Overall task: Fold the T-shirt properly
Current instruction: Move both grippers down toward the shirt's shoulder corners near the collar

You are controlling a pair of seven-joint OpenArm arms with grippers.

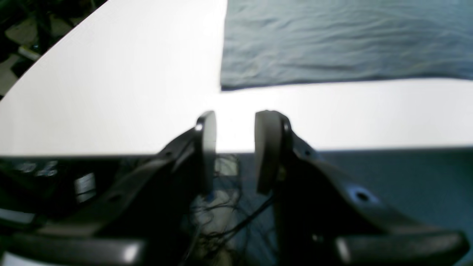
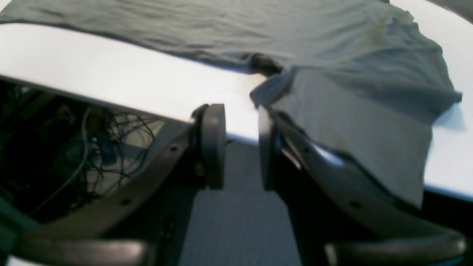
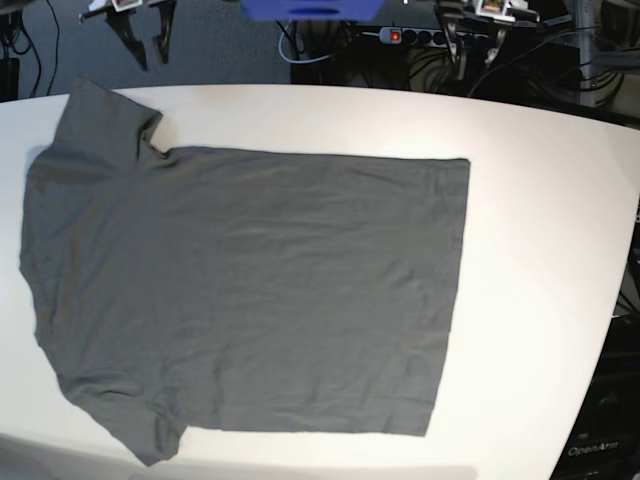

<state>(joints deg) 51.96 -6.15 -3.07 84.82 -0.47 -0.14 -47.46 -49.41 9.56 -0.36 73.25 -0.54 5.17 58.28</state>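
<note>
A dark grey T-shirt (image 3: pixel 250 290) lies spread flat on a white worktop (image 3: pixel 540 250), its sleeves at the left and its straight hem at the right. At the far edge, the left gripper (image 1: pixel 235 122) and right gripper (image 2: pixel 241 118) hover off the cloth, jaws of each apart and holding nothing.

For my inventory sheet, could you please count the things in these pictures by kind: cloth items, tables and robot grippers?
Cloth items: 1, the dark grey T-shirt, lying spread flat.
Tables: 1, the white table under it.
Grippers: 2, the left gripper and the right gripper, both open and holding nothing.
Total: 4
</note>
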